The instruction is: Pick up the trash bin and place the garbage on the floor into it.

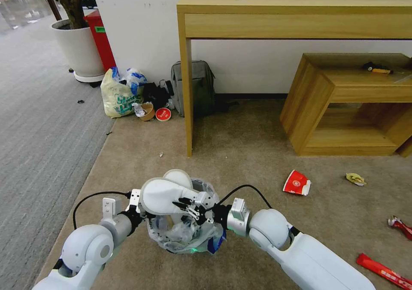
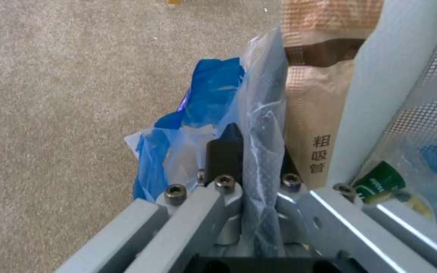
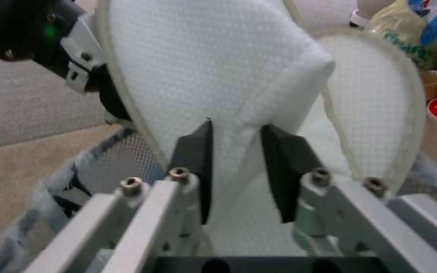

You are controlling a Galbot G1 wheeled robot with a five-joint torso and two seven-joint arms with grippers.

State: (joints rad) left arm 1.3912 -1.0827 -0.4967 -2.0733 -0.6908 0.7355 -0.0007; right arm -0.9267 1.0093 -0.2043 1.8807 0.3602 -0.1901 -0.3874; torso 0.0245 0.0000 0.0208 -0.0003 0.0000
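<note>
Two grippers meet above the beige floor (image 1: 240, 152): the left gripper (image 2: 251, 151), jaws clamped on the light, crinkly-lined trash bin (image 1: 184, 234) rim, the right gripper (image 3: 236, 167), jaws opening around a soft, limp white slipper (image 3: 213, 76) over it.

The trash bin (image 1: 184, 234) is small and round with a crinkly see-through bag inside, and it is held up above the beige carpet floor (image 1: 240, 148). Two white slippers (image 1: 165, 193) stick up out of its top. A red paper cup (image 1: 296, 182), a yellow wrapper (image 1: 355, 178) and red wrappers (image 1: 383, 271) lie on the floor.
</note>
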